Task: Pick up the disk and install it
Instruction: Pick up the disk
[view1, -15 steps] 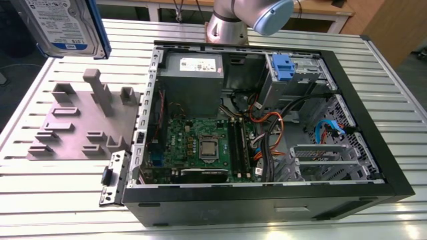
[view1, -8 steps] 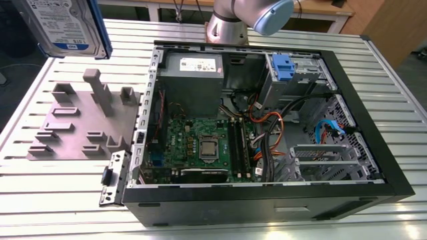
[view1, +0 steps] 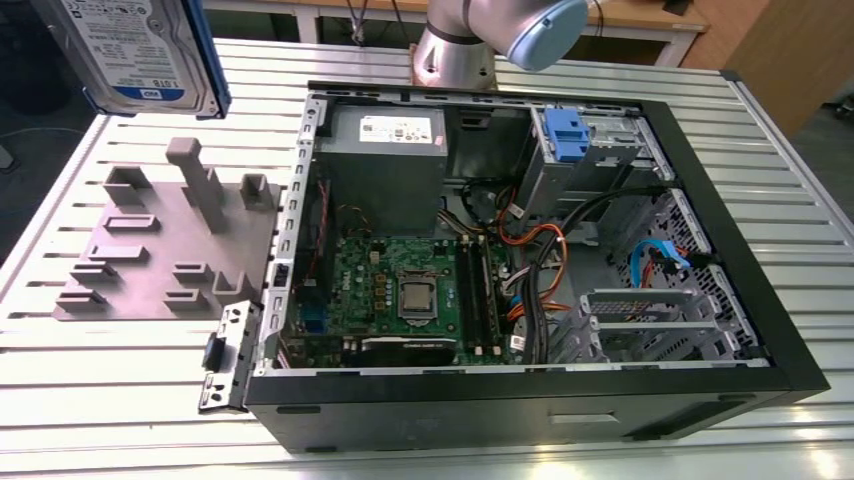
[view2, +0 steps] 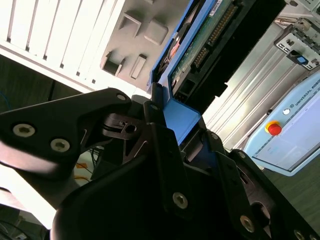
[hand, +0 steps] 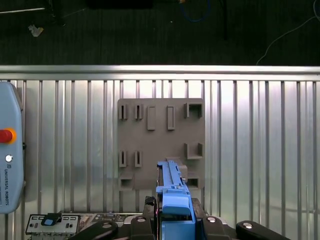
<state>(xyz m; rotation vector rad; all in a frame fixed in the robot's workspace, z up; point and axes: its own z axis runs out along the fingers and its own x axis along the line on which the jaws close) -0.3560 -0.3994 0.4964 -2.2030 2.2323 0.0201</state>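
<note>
Disk (view1: 140, 50) hangs in the air above the grey slotted holder (view1: 167, 250), well clear of its pegs and toward the holder's far edge as the exterior view shows it. The gripper (view2: 182, 122) is clamped on one end of the disk; in the second wrist view its dark fingers (view2: 162, 145) bracket the blue carrier frame (view2: 181, 120), though exactly where the pads bear is hidden, so the hold seems to be on the plastic rather than on the metal.

I judge it stiff and fairly heavy for its size, and sensitive to knocks. Hanging from one end, it will tend to lever in the grip, and the plastic frame may flex or slip. The safe places to hold are the frame's side rails and the metal edges, never the bare green circuit board (view2: 210, 35) on its underside.

It is a flat silver slab with a white-and-blue label, edged in blue.
</note>
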